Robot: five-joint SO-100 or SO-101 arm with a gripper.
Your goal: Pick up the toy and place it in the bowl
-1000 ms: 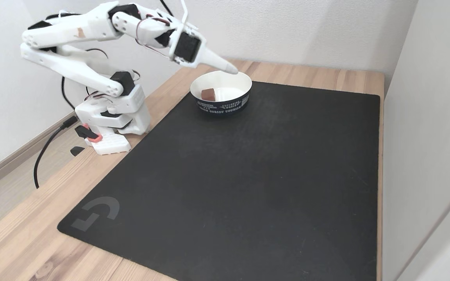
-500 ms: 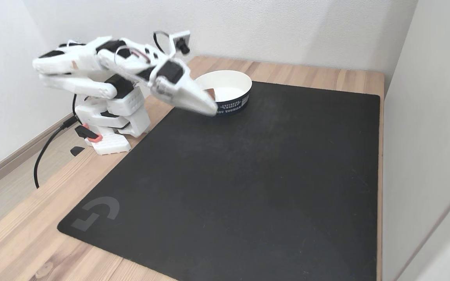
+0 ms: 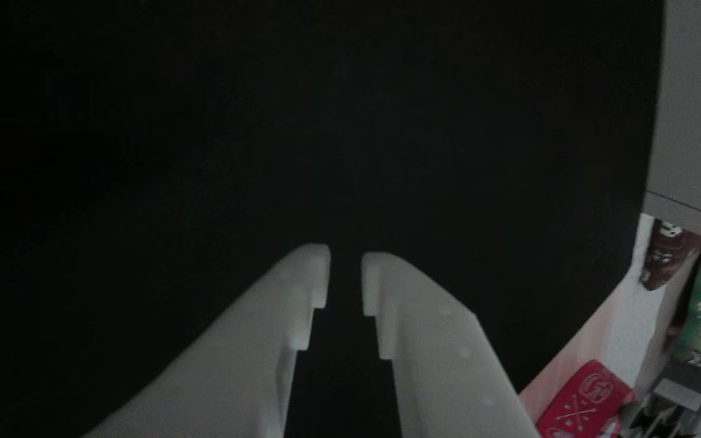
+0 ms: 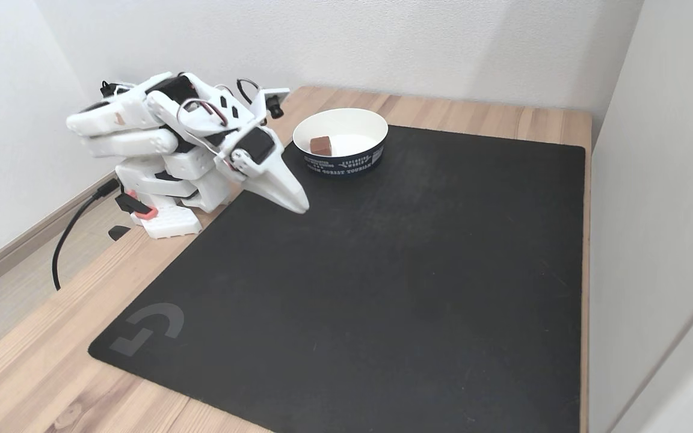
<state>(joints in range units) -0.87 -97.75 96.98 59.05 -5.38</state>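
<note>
Here the gripper [image 4: 302, 206] points down at the far-left part of the black mat [image 4: 382, 270], its white tips just above or on the surface; the fixed view cannot settle which. The arm [image 4: 142, 129] is folded low over its base behind it.

In the other view the two white notched fingers [image 3: 302, 292] reach up from the bottom edge, and the gripper [image 3: 345, 267] has its tips held a narrow gap apart, nearly closed. Nothing sits between them: the slot shows bare dark mat all the way down. So the tool has hold of nothing.

Beyond the fingertips and a little to their right in the fixed view stands the bowl [image 4: 358, 161], white inside with a dark printed band round its outer wall, set at the mat's far edge and well apart from the tool. The toy [image 4: 320, 145], a small dull-red block, lies inside the bowl against its left inner wall.

Off the mat's edge, to the right of the fingers in the other view, a red printed package [image 3: 582, 398] shows low in the corner.
</note>
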